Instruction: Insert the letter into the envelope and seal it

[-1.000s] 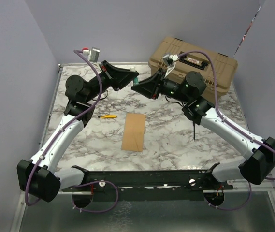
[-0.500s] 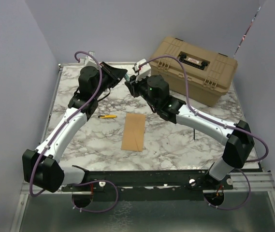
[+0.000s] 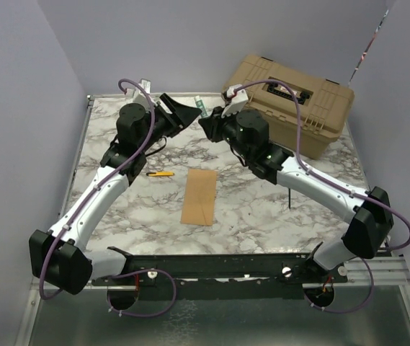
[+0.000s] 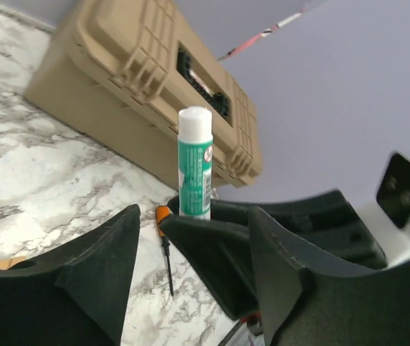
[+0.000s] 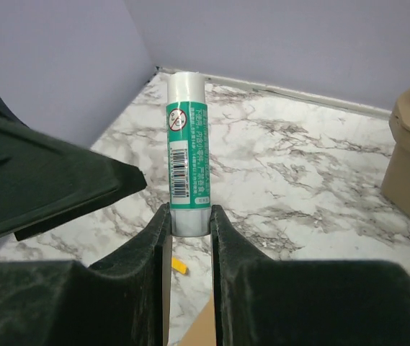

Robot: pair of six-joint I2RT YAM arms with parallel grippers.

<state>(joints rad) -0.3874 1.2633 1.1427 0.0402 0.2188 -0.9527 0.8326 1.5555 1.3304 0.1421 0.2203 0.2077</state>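
Gripped glue stick (image 5: pixel 187 144) upright w/ right gripper (image 5: pixel 189 213) (jaws narrow, on its lower end). Held left gripper (image 4: pixel 194 211) wide-jawed at 9 o'clock, just beside stick. Had envelope (image 3: pixel 199 196) lying flat on marble table (image 3: pixel 262 209), at 6 o'clock, well apart from both.

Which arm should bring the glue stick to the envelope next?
Right, probably: the right claw is shut on the glue stick; the left claw stands open, holding nothing. The envelope lies flat between both arms.
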